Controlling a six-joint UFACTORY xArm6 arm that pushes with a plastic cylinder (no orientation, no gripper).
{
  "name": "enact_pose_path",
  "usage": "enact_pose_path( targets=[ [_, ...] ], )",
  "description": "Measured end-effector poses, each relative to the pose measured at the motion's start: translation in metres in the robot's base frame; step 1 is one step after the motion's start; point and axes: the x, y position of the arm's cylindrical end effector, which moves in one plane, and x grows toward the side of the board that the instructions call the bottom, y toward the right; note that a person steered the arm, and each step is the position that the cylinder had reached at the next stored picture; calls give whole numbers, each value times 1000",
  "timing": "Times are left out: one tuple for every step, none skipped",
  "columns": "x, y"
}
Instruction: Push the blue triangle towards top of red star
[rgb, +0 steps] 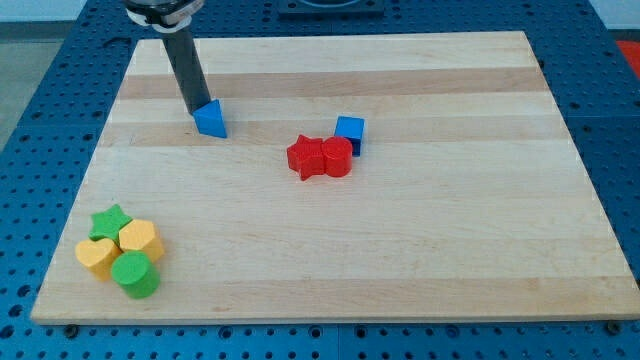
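Observation:
The blue triangle (211, 118) lies on the wooden board in the upper left part of the view. My tip (194, 108) is right against its left side, touching or nearly so. The red star (306, 157) lies near the middle of the board, to the right of and a little below the triangle. It touches a second red block (337, 157) on its right.
A blue cube (349, 133) sits just above and right of the red pair. At the bottom left stand a green star (111, 220), a yellow heart (97, 256), a yellow hexagon (140, 239) and a green cylinder (134, 274). The board's edge (330, 318) meets a blue pegged table.

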Motion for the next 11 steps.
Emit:
enact_pose_path(
  targets=[
    [-3, -39],
    [13, -44],
    [35, -4],
    [40, 44],
    [40, 27],
    [38, -1],
    [38, 0],
    [31, 1],
    [20, 4],
    [19, 35],
    [34, 65]
  ],
)
